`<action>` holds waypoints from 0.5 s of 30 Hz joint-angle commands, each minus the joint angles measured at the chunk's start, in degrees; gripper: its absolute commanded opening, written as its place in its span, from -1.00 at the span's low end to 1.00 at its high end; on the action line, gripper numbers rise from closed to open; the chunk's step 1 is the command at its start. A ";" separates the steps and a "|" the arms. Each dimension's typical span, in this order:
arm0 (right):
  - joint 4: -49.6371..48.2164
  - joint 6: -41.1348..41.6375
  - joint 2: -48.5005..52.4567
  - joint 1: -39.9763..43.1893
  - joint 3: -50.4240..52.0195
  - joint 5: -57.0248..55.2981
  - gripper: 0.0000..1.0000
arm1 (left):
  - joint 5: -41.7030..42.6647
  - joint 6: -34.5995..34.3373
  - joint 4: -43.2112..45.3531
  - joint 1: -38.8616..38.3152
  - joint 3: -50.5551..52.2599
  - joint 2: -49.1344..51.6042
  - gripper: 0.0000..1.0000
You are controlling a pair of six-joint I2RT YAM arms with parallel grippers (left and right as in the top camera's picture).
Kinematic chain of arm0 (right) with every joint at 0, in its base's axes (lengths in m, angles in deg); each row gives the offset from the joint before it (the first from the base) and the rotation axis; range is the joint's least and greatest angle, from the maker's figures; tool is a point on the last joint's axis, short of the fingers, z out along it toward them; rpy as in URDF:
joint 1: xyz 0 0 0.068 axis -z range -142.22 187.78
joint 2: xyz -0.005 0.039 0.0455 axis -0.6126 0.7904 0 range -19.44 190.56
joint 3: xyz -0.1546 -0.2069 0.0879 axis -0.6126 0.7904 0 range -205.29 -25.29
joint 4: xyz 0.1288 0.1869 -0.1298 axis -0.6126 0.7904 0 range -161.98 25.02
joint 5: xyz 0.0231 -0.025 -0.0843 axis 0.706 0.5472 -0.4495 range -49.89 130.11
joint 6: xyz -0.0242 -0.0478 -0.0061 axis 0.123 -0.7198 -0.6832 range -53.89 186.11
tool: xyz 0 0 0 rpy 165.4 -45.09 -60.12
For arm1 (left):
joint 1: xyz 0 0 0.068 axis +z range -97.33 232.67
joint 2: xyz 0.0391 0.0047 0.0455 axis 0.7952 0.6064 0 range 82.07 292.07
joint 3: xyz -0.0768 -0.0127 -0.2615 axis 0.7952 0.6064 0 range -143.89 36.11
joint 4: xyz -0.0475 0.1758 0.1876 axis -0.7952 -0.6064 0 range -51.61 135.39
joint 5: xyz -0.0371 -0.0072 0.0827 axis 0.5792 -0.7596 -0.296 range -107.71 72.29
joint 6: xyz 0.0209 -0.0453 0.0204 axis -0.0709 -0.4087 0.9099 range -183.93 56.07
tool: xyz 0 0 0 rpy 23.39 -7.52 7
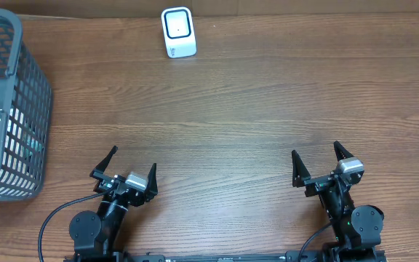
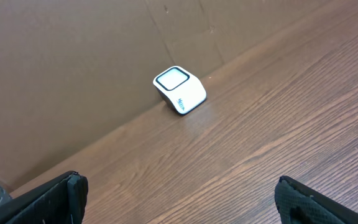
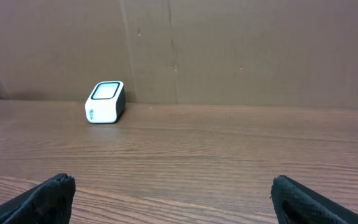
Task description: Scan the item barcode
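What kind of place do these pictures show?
Probably a mock checkout station: a white barcode scanner on a wooden table, a grey basket at one end, a cardboard wall behind.

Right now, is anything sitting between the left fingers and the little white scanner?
No. Only bare wooden table lies between the left fingers and the white scanner; the overhead view shows it, and the left wrist view agrees.

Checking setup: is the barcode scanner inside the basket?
No, the barcode scanner stands on the table at its far edge, apart from the basket.
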 commanded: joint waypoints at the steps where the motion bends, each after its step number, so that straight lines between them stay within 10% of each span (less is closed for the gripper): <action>1: -0.26 0.22 -0.57 -0.22 0.59 0.42 0.99 | -0.15 -1.05 0.11 -0.61 0.61 -0.81 0.99; 15: -0.26 0.22 -0.57 -0.22 0.59 0.42 0.99 | -0.15 -1.03 0.11 -0.61 0.61 -0.81 0.99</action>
